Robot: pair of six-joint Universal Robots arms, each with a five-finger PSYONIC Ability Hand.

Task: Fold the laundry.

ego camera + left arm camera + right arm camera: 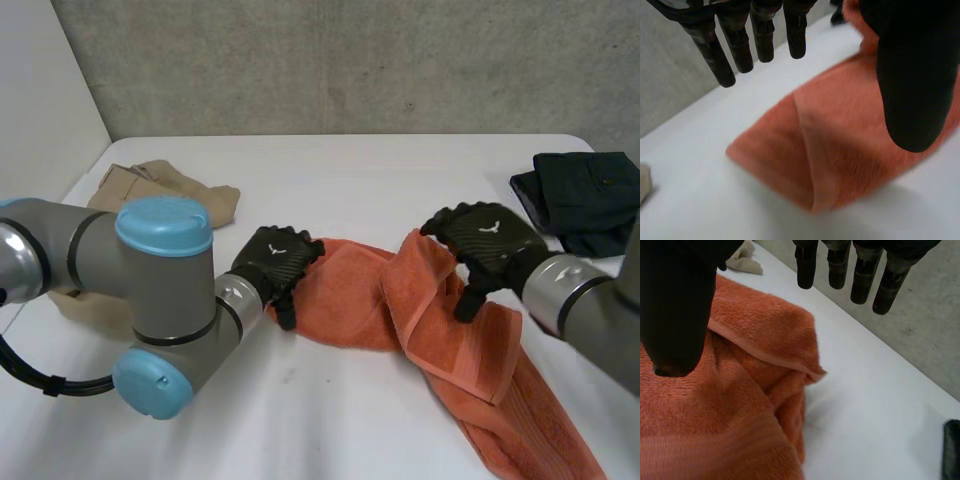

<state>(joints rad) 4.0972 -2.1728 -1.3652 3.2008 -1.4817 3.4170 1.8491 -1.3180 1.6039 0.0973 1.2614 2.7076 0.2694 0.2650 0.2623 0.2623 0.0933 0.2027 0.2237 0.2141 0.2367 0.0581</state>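
An orange towel [430, 310] lies crumpled across the white table, running from the middle toward the front right edge. My left hand [272, 262] hovers over the towel's left end, open, with its fingers [720, 55] straight and the thumb apart; nothing is between them. The towel's folded left corner [810, 165] lies flat below that palm. My right hand [485, 245] is over a raised fold in the towel's middle, also open. In the right wrist view its thumb [675, 300] hangs above the bunched towel [715, 405], apart from it.
A beige garment [165, 185] lies at the back left, partly behind my left arm. A dark folded garment [585, 195] sits at the back right, close to my right forearm. A concrete wall runs behind the table [330, 160].
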